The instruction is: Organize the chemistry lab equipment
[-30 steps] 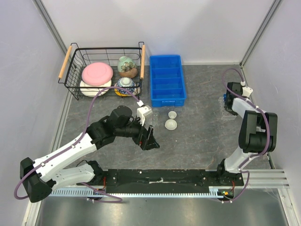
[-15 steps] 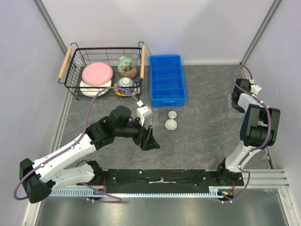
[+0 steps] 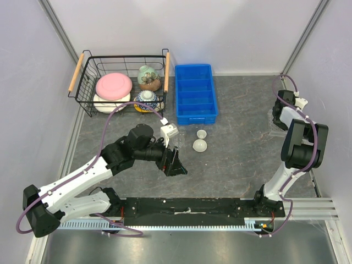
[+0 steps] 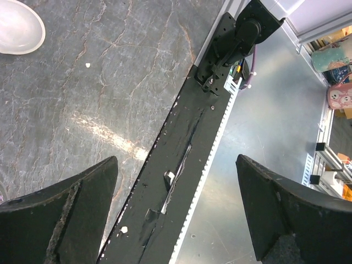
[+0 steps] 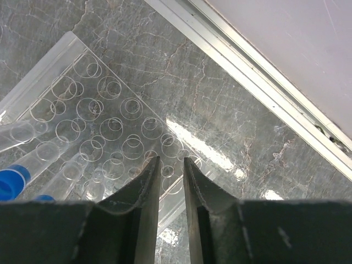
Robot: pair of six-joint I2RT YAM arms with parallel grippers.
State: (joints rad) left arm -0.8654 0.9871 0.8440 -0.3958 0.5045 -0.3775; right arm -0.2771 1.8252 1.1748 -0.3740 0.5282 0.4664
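Right gripper, jaws narrowly parted and empty, hovers over the clear tube rack bearing blue-capped tubes by the worktop's right edge; left gripper gapes empty near a white dish; next, probably grasping a tube

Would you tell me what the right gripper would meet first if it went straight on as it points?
Probably the clear holed rack, lying right ahead of the right gripper; the gap to it is unclear.
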